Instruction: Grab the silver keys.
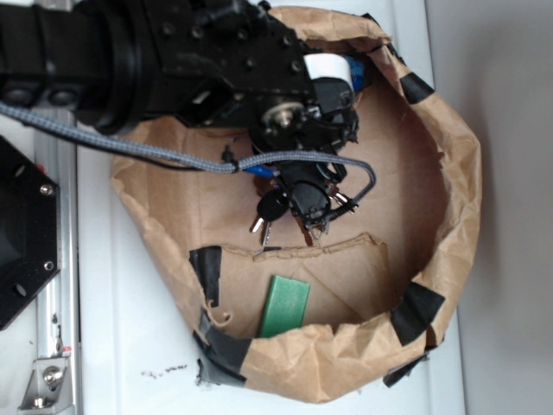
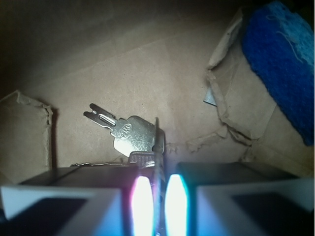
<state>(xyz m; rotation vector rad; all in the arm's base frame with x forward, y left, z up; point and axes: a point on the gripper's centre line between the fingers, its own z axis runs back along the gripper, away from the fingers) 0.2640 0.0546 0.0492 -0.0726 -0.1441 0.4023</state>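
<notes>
The silver keys (image 2: 132, 133) show in the wrist view just beyond my fingertips. One flat key fans out to the left, and another stands on edge in the narrow gap between my two pads. My gripper (image 2: 156, 169) is shut on this bunch. In the exterior view my gripper (image 1: 316, 216) points down into the brown paper bag. Keys (image 1: 264, 216) stick out to its left, one of them with a dark head. I cannot tell whether the bunch is touching the bag floor.
The bag's rolled rim (image 1: 454, 181) with black tape patches surrounds the work area. A flat green block (image 1: 285, 305) lies near the front wall. A blue sponge (image 2: 280, 64) sits at the upper right of the wrist view. A grey braided cable (image 1: 173, 156) crosses under the arm.
</notes>
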